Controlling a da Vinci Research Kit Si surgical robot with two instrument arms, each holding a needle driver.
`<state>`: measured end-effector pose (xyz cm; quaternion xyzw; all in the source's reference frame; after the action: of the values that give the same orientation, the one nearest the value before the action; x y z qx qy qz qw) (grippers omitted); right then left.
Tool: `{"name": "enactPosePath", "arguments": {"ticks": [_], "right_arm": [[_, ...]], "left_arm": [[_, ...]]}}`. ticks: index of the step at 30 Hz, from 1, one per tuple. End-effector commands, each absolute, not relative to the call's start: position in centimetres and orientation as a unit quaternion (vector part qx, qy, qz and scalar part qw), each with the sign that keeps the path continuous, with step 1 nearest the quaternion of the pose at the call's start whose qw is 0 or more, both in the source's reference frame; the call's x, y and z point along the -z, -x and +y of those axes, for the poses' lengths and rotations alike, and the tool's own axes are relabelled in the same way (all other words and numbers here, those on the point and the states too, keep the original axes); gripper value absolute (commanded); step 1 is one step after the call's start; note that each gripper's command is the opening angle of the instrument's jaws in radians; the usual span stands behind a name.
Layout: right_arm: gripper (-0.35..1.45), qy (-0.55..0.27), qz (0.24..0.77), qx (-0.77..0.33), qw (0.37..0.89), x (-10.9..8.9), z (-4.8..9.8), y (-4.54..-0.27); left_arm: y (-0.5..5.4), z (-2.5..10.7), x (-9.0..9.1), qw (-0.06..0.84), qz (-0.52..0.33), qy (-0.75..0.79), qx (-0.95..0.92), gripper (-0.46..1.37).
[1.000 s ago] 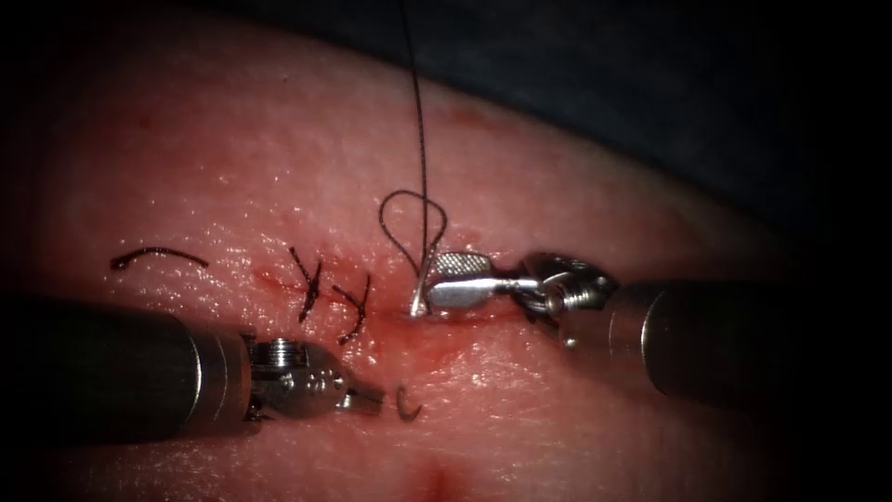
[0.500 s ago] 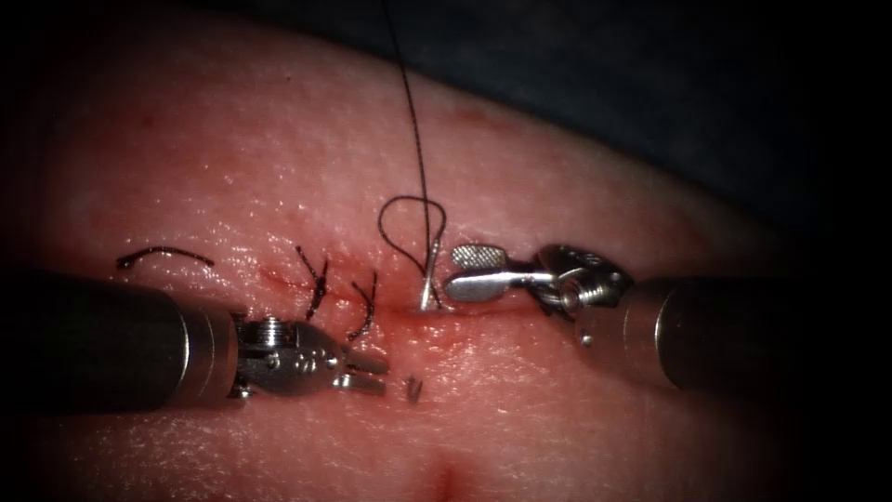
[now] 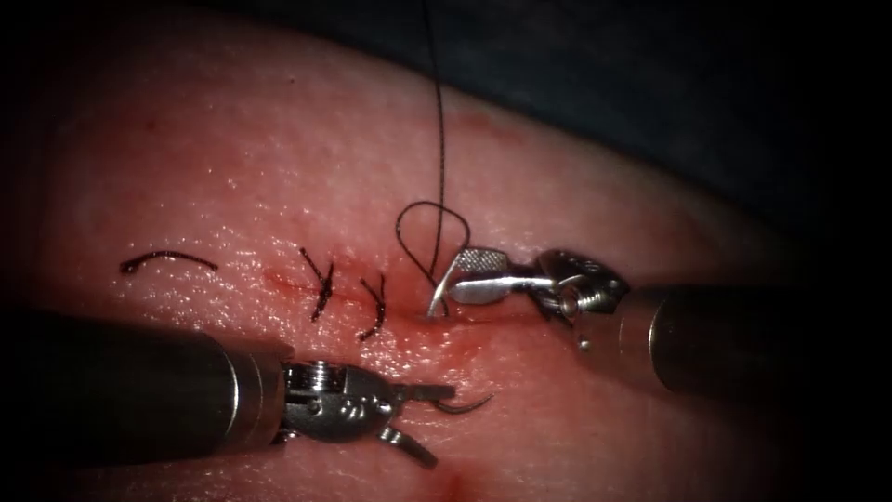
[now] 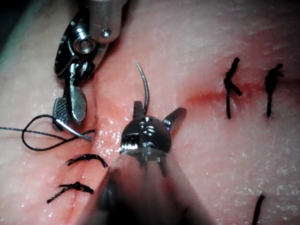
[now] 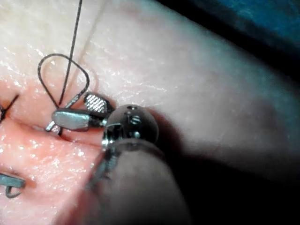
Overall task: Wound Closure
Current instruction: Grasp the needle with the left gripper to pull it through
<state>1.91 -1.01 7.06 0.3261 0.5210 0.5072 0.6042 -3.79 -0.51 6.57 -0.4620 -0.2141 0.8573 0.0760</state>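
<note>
Nearest, left tool (image 3: 437, 423): jaws spread, needle (image 3: 465, 405) tip emerging from tissue (image 3: 279, 167) just beside upper jaw, curving rightward, nothing gripped. Farther, right tool (image 3: 455, 279): jaws parted at needle's tail, beside thread (image 3: 441, 139) loop, not clamped. Cut (image 3: 307, 284) between (two stitches leftward). Change: left tool has advanced; more needle tip shows.

- There are no words, numbers, brand names or signs to read in any of the views.
- The tissue (image 3: 576, 214) has no writing on it.
- The metal tools have small engraved marks that can be made out.
</note>
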Motion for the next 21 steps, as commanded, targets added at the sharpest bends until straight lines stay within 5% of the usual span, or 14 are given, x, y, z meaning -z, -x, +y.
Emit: {"name": "enactPosePath", "arguments": {"ticks": [1,4,7,17,21], "right_arm": [[0.8,-0.326,0.521,-0.507,0.604,-7.05,-1.03,-1.91],[0.79,-0.326,0.521,-0.506,0.605,-7.05,-1.06,-1.89],[0.78,-0.326,0.521,-0.506,0.605,-7.03,-1.1,-1.88],[0.76,-0.325,0.521,-0.506,0.605,-7.01,-1.14,-1.87],[0.75,-0.325,0.521,-0.507,0.605,-7.02,-1.14,-1.87]], "left_arm": [[3.79,-0.47,-6.6,0.084,-0.217,0.467,-0.853,0.59],[3.79,-0.37,-6.67,0.093,-0.213,0.462,-0.856,0.64],[3.74,-0.27,-6.77,0.106,-0.194,0.453,-0.864,0.39],[3.65,-0.28,-6.86,0.127,-0.198,0.445,-0.864,-0.02],[3.69,-0.31,-6.82,0.129,-0.198,0.445,-0.864,-0.06]]}}
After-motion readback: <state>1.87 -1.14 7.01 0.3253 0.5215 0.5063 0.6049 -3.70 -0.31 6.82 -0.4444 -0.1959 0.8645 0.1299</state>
